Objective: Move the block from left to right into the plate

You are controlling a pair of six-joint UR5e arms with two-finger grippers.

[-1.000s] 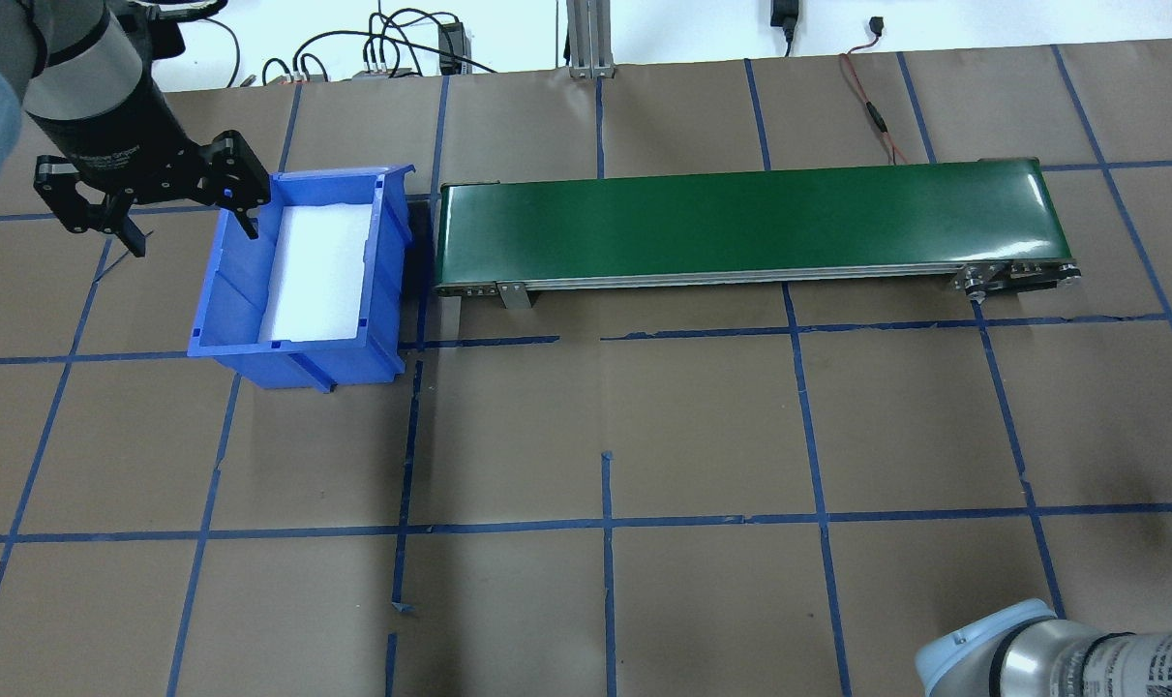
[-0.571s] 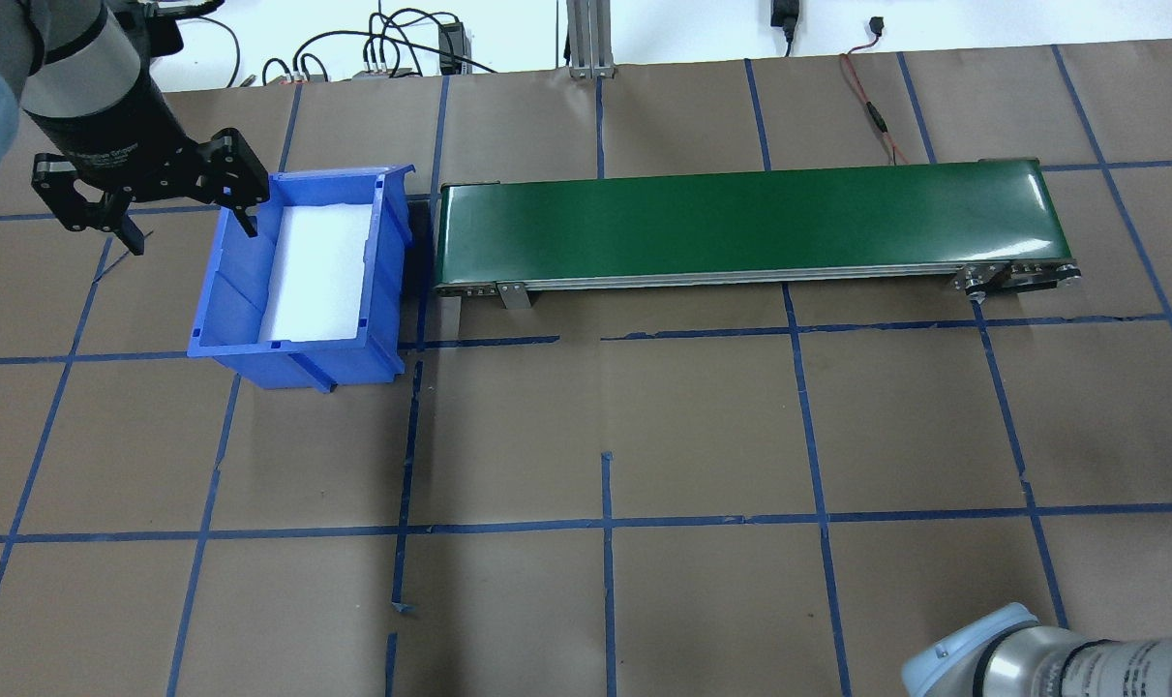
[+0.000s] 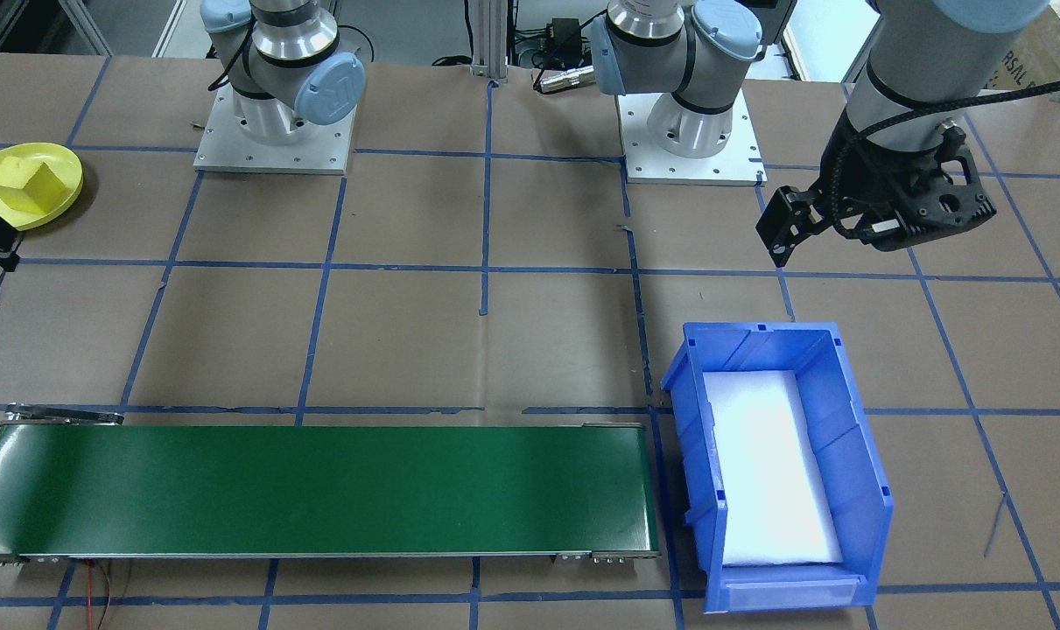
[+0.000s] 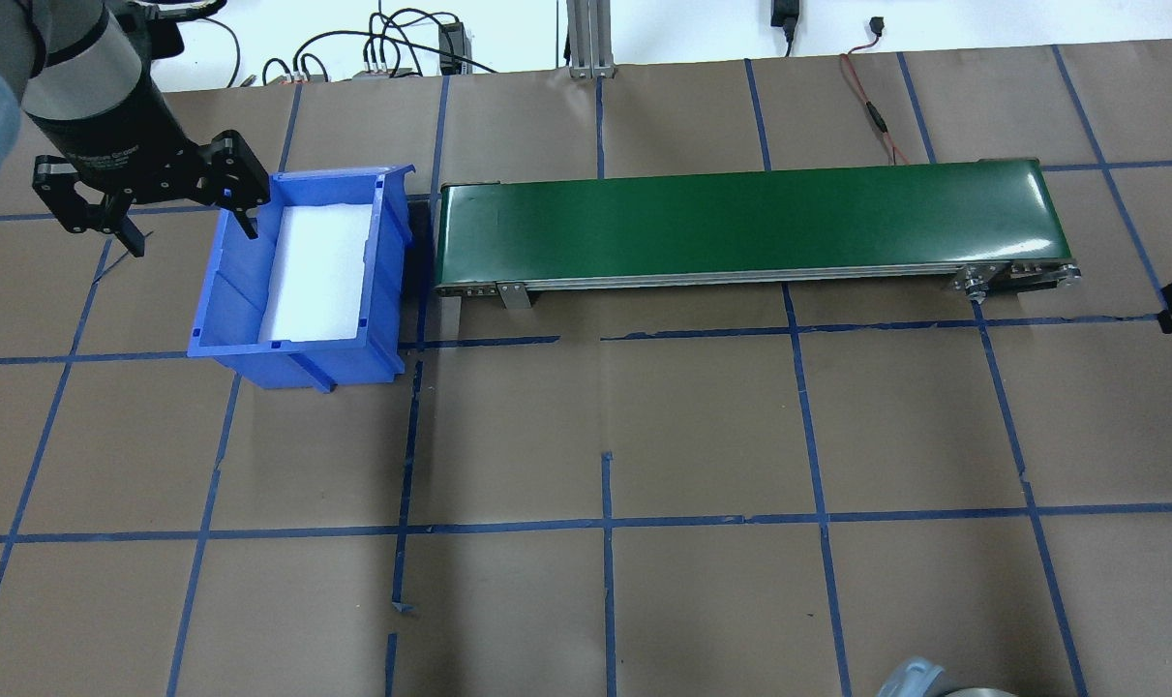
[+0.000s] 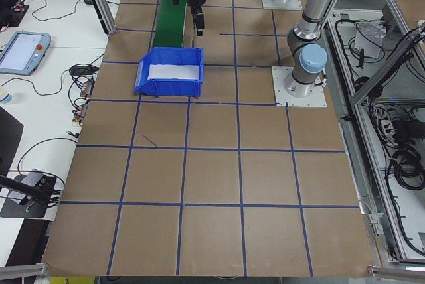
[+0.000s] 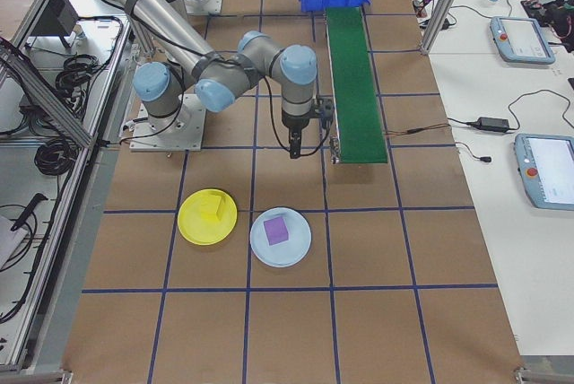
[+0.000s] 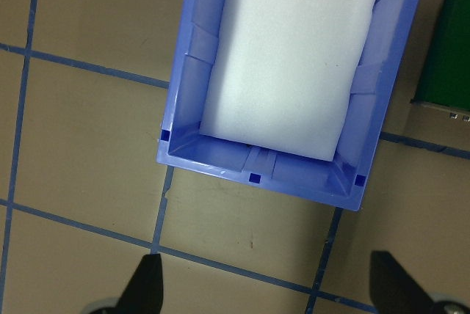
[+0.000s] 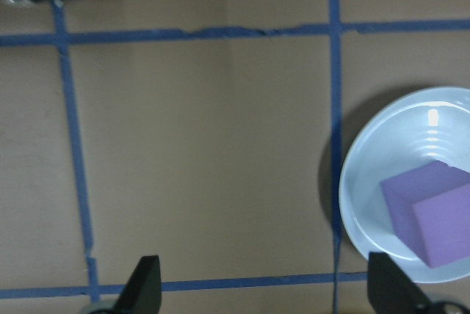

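The yellow plate (image 6: 192, 222) lies on the table on my right side, also seen at the edge as the yellow plate (image 3: 66, 175). A yellow block (image 6: 213, 205) rests inside it, the same yellow block (image 3: 31, 185). My right gripper (image 8: 268, 288) hangs open and empty over bare table, beside a pale blue plate (image 8: 367, 174) with a purple block (image 8: 429, 211) in it. In the exterior right view the right gripper (image 6: 294, 151) is near the conveyor's end. My left gripper (image 4: 145, 213) is open and empty, just left of the blue bin (image 4: 227, 290).
The blue bin (image 3: 853, 437) holds only a white foam pad (image 3: 770, 464). A green conveyor belt (image 4: 750, 218) runs from the bin towards my right side. Blue tape lines grid the brown table. Cables lie along the far edge.
The right arm's elbow has slid almost out of the overhead view's bottom edge, and a black part of the right gripper has come in at the right edge. The left arm is still.
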